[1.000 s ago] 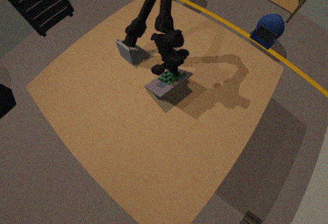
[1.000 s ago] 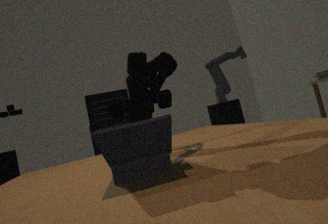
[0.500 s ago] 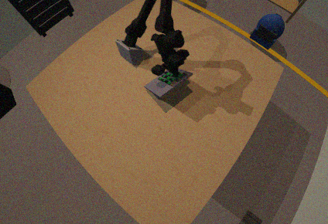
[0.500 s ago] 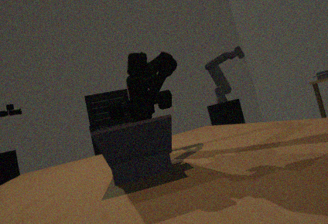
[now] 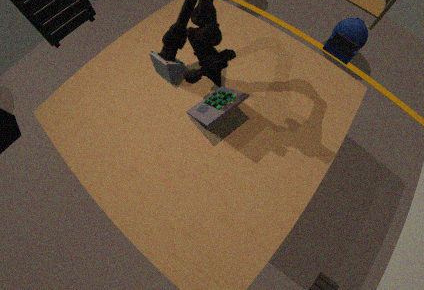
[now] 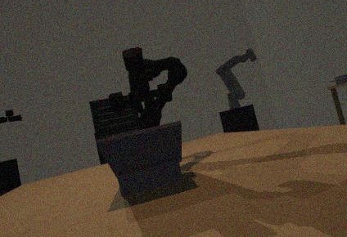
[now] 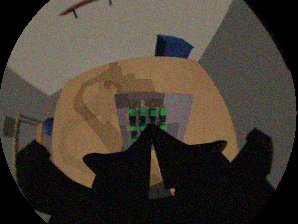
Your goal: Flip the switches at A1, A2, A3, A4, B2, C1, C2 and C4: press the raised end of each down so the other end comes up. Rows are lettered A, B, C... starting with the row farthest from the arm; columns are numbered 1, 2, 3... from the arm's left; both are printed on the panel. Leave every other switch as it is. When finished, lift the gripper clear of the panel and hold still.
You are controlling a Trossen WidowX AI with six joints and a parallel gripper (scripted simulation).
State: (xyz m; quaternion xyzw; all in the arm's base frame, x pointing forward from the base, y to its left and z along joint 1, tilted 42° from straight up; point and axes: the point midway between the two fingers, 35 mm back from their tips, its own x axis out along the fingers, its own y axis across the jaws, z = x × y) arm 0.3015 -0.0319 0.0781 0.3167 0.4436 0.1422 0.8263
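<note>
From the top, the switch panel (image 5: pixel 201 115) (image 6: pixel 141 149) (image 7: pixel 183 107) is seen raised above the table (image 5: pixel 150 172) (image 6: pixel 65 190) (image 7: pixel 215 100), near the claw (image 5: pixel 220 85) (image 7: pixel 150 125). In the exterior view, the switches are hidden behind the panel's back. In the wrist view, the claw's tips are held together, empty, and green-marked switches (image 7: pixel 153 113) are partly covered.

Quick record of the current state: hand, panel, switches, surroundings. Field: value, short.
hand: closed, nothing held; the hand is at the arm-side edge of the panel in the top view
panel: gray slanted switch panel, raised on a base
switches: green-marked switches in rows; nearer rows partly hidden by the hand in the wrist view
labels: too small to read
switch positions: cannot tell per switch
contact with panel: cannot tell
support: tan table top
background: blue object, yellow floor line
</note>
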